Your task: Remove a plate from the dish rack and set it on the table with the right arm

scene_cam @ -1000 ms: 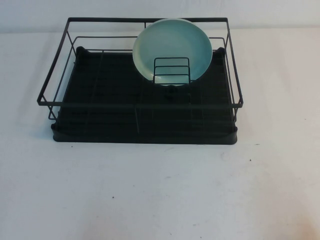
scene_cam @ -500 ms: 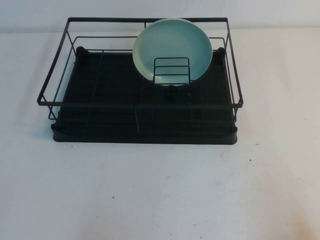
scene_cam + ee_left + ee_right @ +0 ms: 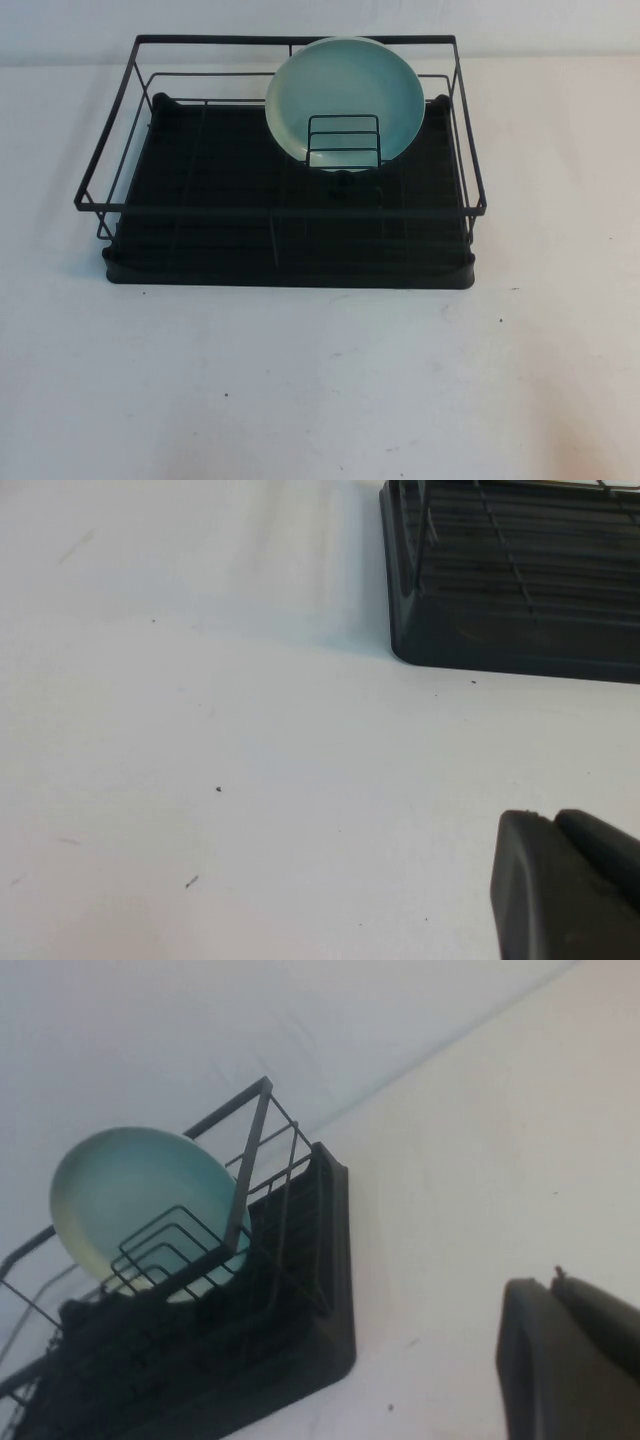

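Teal plate (image 3: pixel 345 95) upright in dish rack (image 3: pixel 280 210); left gripper (image 3: pixel 570 890), right gripper (image 3: pixel 570 1360) cut off, both shut.

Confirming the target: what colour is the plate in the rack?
Pale teal plate, lighter centre; clearest in the high view.

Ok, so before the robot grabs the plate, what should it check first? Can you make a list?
1. Plate upright in the dish rack, behind the small wire holder: ok.
2. Nothing on top of the plate: ok.
3. Bare table in front of the rack for landing: ok.
4. Right gripper away from the rack, above the table: ok.
5. Right gripper open enough: no, it is shut.
6. Left gripper out of the way, beside the rack: ok.
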Controlling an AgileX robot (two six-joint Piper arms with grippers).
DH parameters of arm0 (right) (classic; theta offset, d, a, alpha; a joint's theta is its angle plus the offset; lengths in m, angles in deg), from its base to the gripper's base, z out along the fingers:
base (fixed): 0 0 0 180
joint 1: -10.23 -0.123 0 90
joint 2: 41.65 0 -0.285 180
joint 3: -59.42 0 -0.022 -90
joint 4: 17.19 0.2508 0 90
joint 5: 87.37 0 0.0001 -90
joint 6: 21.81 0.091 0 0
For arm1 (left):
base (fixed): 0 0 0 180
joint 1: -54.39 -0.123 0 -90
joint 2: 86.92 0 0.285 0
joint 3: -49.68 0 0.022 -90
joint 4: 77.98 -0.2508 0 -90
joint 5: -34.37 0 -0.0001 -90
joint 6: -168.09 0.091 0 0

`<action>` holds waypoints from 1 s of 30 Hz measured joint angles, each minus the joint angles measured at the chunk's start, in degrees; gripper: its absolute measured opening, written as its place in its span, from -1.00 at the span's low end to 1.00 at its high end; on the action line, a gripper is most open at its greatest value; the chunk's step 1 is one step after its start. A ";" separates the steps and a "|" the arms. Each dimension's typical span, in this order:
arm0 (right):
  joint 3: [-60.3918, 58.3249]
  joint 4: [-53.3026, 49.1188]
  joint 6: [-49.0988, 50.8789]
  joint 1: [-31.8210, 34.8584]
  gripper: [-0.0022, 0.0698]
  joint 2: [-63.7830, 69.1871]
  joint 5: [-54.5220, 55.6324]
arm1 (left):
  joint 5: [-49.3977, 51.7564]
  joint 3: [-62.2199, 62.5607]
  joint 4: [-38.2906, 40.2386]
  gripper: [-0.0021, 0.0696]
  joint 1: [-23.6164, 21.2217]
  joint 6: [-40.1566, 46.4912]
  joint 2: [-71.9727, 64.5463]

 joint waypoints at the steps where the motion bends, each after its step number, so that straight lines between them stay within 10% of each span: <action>1: 0.00 1.19 0.00 0.00 -0.99 0.00 0.29 | 0.00 0.00 0.00 -0.95 0.00 0.00 0.00; 10: 6.21 6.82 -1.58 0.00 -0.99 5.96 0.51 | 0.00 0.00 0.00 -0.95 0.00 0.00 0.00; 30: 72.52 8.87 -37.08 -0.42 -0.99 87.46 -24.67 | 0.00 0.00 0.00 -0.95 0.00 0.00 0.00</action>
